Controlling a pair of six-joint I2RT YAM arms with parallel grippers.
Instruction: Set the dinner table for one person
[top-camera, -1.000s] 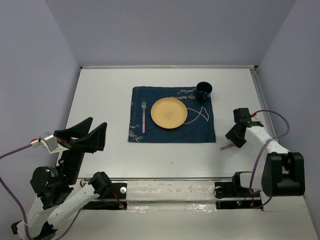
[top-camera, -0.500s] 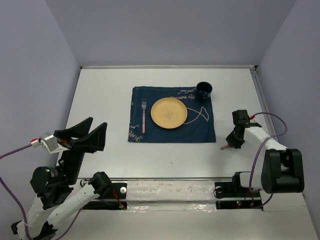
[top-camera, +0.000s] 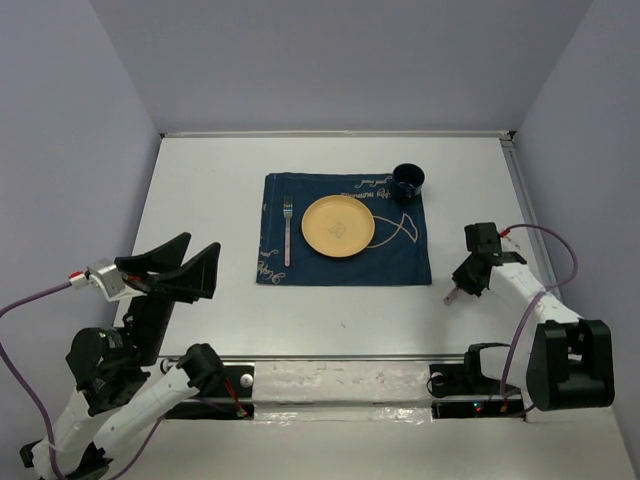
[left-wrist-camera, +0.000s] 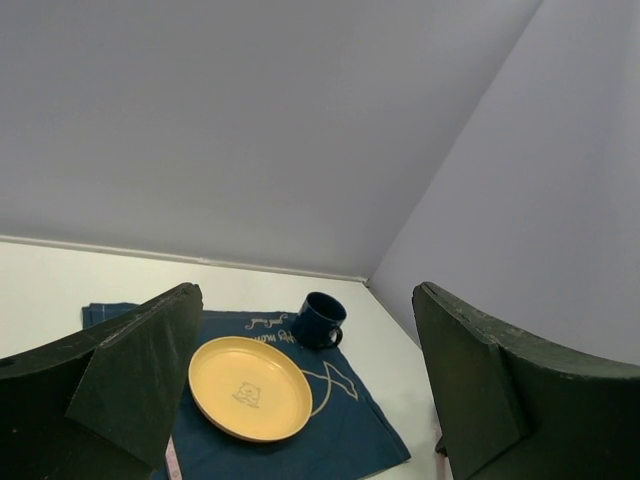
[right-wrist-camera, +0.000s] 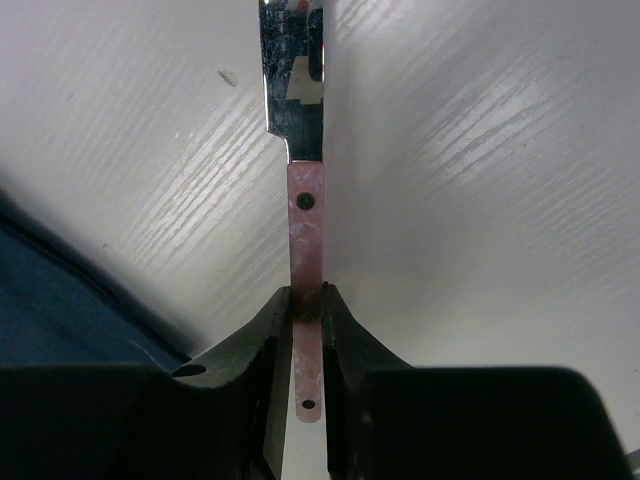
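**White desk between lavender walls: knife pinched at the right**

The white desk (top-camera: 200, 200) fills the floor of the lavender-walled booth, with both arm bases at its 6 o'clock edge. A dark blue mat (top-camera: 410, 262) lies toward 12 o'clock. The left claw (top-camera: 200, 243) hangs spread wide at 8 o'clock. A yellow plate (top-camera: 338, 225) sits mid-mat, with a blue mug (top-camera: 407, 181) at its 1 o'clock and a fork (top-camera: 287, 232) at its 9 o'clock. The right claw (right-wrist-camera: 306, 300) pinches the pink handle of a knife (right-wrist-camera: 305, 215) at the mat's 4 o'clock.
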